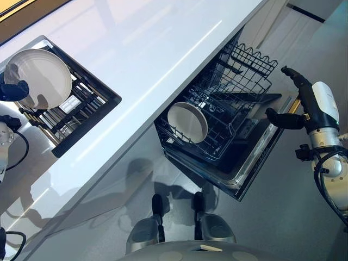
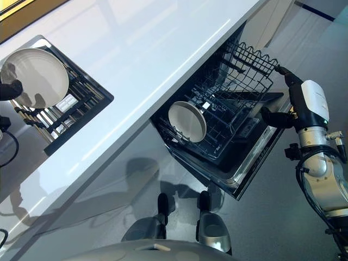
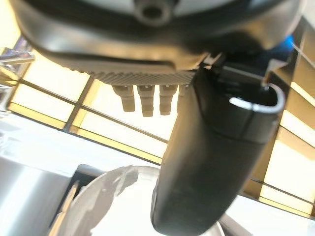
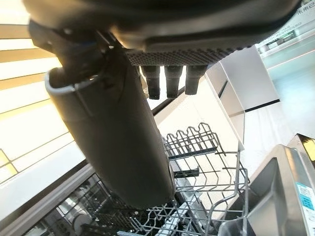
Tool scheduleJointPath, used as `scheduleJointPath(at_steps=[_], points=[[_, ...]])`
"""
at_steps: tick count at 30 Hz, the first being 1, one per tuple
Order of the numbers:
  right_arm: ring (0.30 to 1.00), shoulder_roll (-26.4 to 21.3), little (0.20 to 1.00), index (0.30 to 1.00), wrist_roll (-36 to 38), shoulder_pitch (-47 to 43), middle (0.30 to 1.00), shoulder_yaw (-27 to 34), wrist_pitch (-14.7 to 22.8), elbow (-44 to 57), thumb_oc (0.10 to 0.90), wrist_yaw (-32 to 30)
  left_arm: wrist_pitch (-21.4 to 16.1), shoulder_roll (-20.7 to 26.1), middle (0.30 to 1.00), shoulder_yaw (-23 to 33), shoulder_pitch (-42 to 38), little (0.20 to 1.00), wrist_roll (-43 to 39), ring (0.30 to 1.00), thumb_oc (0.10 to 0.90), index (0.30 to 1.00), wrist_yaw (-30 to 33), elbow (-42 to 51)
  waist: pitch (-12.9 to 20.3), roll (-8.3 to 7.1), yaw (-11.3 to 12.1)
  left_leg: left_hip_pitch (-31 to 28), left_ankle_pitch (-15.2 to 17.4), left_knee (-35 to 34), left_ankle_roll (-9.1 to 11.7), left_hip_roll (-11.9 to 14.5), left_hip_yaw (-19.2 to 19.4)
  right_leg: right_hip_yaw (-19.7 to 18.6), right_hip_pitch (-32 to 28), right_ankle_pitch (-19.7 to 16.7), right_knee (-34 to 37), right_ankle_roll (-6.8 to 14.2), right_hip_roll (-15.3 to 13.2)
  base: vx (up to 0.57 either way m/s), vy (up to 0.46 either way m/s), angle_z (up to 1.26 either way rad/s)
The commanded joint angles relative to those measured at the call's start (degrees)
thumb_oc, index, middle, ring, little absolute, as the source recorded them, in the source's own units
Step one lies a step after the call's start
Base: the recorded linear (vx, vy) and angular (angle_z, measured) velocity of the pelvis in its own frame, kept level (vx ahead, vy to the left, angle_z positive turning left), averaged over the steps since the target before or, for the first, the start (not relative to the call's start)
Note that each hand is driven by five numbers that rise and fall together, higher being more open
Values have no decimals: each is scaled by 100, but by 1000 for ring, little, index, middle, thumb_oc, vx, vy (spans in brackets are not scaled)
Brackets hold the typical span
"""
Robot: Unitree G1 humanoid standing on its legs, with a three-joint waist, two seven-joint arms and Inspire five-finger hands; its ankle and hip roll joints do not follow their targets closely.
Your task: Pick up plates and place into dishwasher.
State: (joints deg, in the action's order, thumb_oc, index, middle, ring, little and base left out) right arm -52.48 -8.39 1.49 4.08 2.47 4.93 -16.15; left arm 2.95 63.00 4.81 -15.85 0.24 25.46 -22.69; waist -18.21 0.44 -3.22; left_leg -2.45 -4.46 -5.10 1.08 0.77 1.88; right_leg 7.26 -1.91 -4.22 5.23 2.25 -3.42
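A round white plate point(image 1: 38, 76) lies tilted on the dark drying rack point(image 1: 81, 106) set in the counter at the far left. My left hand point(image 1: 12, 90) is at the plate's left edge, fingers straight and thumb point(image 3: 211, 162) reaching over the plate's rim point(image 3: 113, 201). A second white plate point(image 1: 187, 122) lies tilted in the pulled-out lower basket point(image 1: 239, 81) of the dishwasher. To the right of that basket, above the lowered door point(image 1: 255, 157), my right hand point(image 1: 305, 107) hovers open and holds nothing; its thumb point(image 4: 118, 137) points towards the wire basket point(image 4: 206, 162).
A long white countertop point(image 1: 163, 49) runs diagonally above the dishwasher. Grey floor point(image 1: 283, 217) lies in front of the lowered door. Pale cabinet fronts point(image 1: 272, 22) stand behind the basket at the upper right.
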Motion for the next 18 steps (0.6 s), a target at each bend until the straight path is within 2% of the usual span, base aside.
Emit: scheduleJointPath(at_steps=[1,4,9,13,15,16,17,18], points=[[900,-171,900,900,330,-337,900,278,441,735,800,-333,-718,907,900,563,-235,900,552,900,800,900,508,294,734,19,-70,-145,447,10,-88,-343,107,-47,-50,160,-264,523,-98,-4,-73,1],[900,-130,900,900,611,-454,900,163,526,722,800,-460,-895,1026,900,441,-404,900,593,900,800,900,555,481,835,34,-44,-191,460,10,-67,-336,76,-2,-117,187,-259,499,-93,-37,-85,3],[900,-98,900,900,775,-1023,900,-117,544,660,800,-851,-521,954,900,37,-758,900,152,900,800,900,35,270,948,93,2,-273,454,10,-51,-334,29,56,-201,228,-298,466,-89,-38,-49,3],[900,-208,900,900,785,-1766,900,-417,244,535,800,-943,-437,787,900,-465,-1462,900,-374,900,800,900,-317,-265,1008,166,23,-340,456,15,-75,-331,-15,98,-238,375,-513,420,-79,-27,18,4],[900,-234,900,900,847,-2107,900,-594,52,451,800,-902,-509,712,900,-740,-1924,900,-506,900,800,900,-346,-487,1009,221,30,-339,461,41,-149,-328,-70,76,-158,578,-1035,384,-40,-41,65,4],[900,-237,900,900,898,-2171,900,-630,12,427,800,-895,-562,680,900,-845,-2109,900,-583,900,800,900,-345,-571,978,233,27,-286,400,79,-197,-337,-79,51,32,516,-1496,412,-55,-46,58,8],[900,-240,900,900,921,-2185,900,-649,-10,422,800,-877,-592,661,900,-879,-2168,900,-638,900,800,900,-355,-597,983,230,22,-315,445,75,-215,-352,-98,26,89,567,-1672,445,-66,-71,107,10],[900,-184,900,900,914,-2139,900,-693,-73,418,800,-879,-605,512,900,-986,-2306,900,-610,900,800,900,-362,-585,868,344,-42,-306,348,97,-241,-266,-170,-146,479,359,-2935,564,-47,-21,93,14]])
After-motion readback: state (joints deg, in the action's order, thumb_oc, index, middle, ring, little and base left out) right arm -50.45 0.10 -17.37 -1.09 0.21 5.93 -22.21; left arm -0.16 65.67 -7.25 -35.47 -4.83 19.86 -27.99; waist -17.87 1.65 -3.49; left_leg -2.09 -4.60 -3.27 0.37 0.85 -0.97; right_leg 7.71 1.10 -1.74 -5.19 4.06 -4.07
